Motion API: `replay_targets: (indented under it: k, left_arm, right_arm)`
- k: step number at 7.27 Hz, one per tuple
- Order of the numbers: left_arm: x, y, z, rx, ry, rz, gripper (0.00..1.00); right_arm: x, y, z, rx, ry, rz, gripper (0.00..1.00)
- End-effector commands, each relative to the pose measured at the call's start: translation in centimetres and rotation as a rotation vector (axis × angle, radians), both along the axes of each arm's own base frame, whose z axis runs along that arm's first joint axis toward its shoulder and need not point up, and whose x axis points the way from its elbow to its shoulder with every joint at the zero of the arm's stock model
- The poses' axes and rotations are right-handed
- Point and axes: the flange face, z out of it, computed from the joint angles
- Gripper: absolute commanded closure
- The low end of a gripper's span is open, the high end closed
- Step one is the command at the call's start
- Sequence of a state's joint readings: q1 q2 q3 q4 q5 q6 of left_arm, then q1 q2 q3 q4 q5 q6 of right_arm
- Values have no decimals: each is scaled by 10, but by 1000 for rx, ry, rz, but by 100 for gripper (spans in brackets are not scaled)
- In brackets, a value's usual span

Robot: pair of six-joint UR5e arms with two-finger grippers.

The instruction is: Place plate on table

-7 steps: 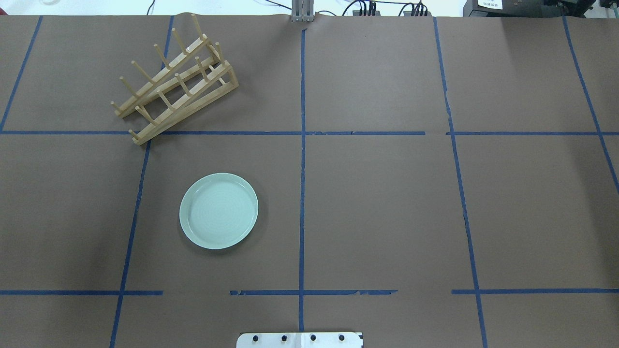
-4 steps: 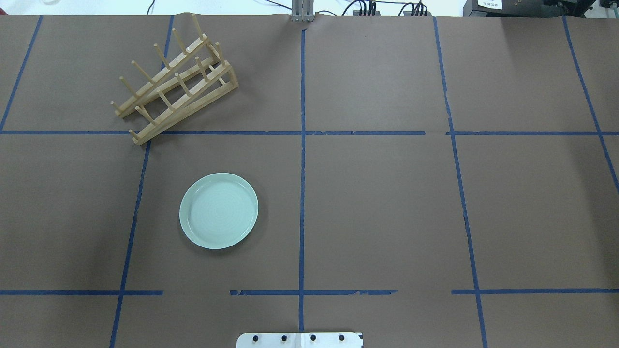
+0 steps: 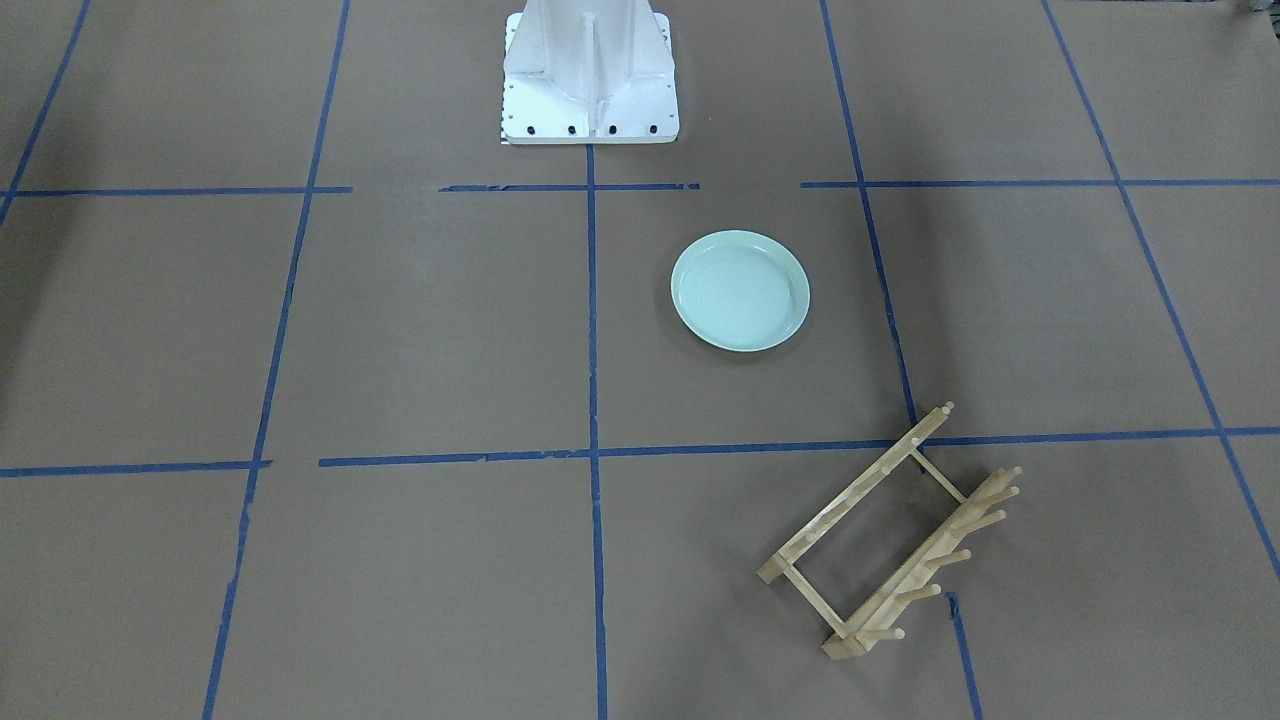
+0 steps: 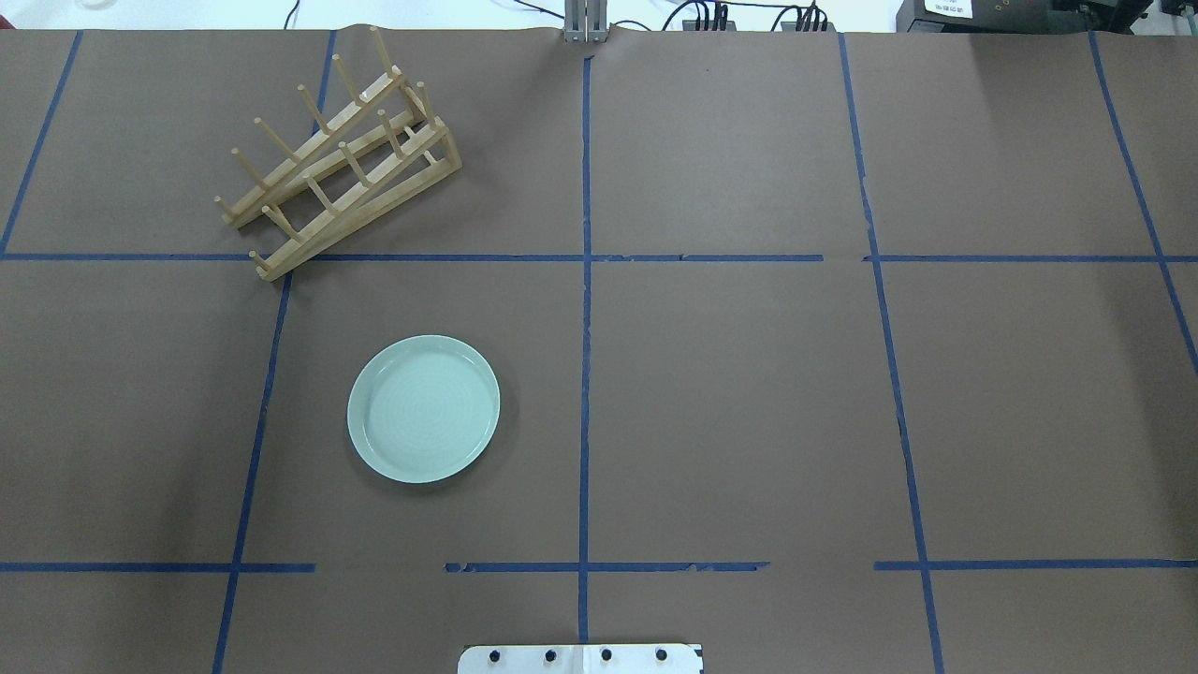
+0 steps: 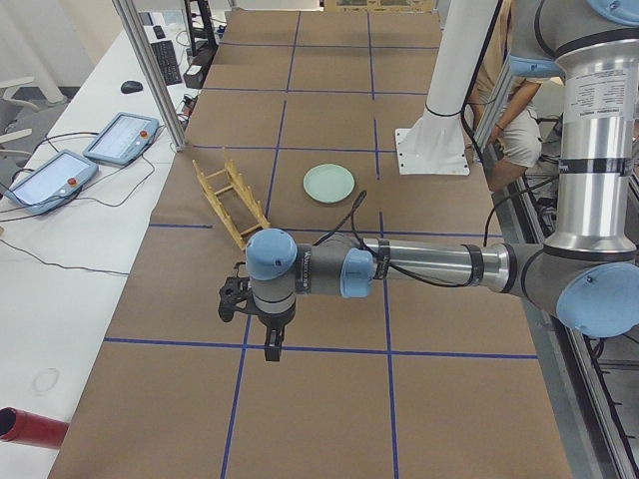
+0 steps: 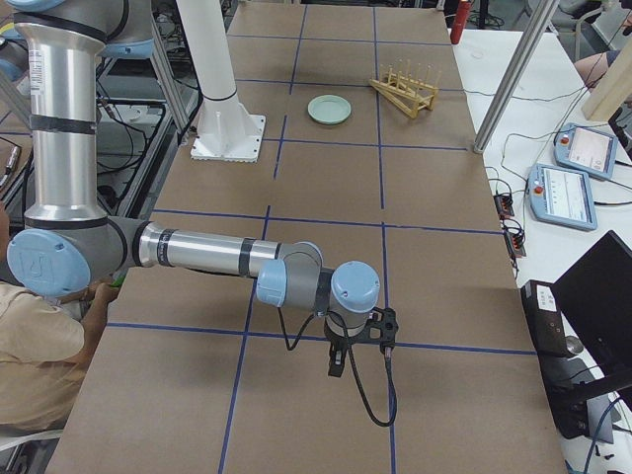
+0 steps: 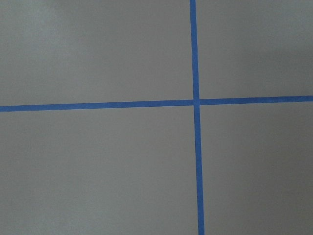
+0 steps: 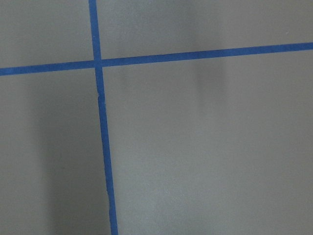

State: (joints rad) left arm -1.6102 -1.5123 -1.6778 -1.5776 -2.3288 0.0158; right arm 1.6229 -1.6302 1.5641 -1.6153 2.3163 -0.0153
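A round pale mint-green glossy plate with a raised rim is lying flat and right side up on the brown matte tabletop. It is sitting in the robot's left half, inside a grid cell just left of the centre tape line. Its smooth glazed face is catching light and showing faint concentric rings. Blue tape lines, frayed and broken in places, are crossing the papery tabletop in a grid.

A light wooden peg rack, built of two long rails with rows of thin round dowels, is standing at a slant to the grid. It is farther from the robot than the plate and well apart from it. The white metal robot base is sitting at the near edge, bolted through small dark holes.

The left gripper is hanging over a tape crossing toward the tabletop's left end, far from the plate. The right gripper is hanging likewise toward the right end. Both are showing only in the side views, so I cannot tell whether either is released or clenched. Both wrist views are showing only bare tabletop and tape.

A white label on dark equipment past the far edge is too small to read.
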Motion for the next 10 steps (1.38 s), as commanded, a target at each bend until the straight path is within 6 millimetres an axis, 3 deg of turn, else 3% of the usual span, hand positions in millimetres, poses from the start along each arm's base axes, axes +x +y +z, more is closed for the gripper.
replay_targets:
  k: [1,2,6,10]
  left_arm:
    - [-2,14,1,-16,77,-15,0]
    - [-21,18,-4,-10,74,-58,0]
    - [-20,26,9,-30,70,-61,0]
    - [-21,21,0,-2,63,-59,0]
  right_arm:
    - [0,0,1,-1,0,0,0]
    - [0,0,0,0,0,0,0]
    - [0,0,1,-1,0,0,0]
    - [0,0,0,0,0,0,0]
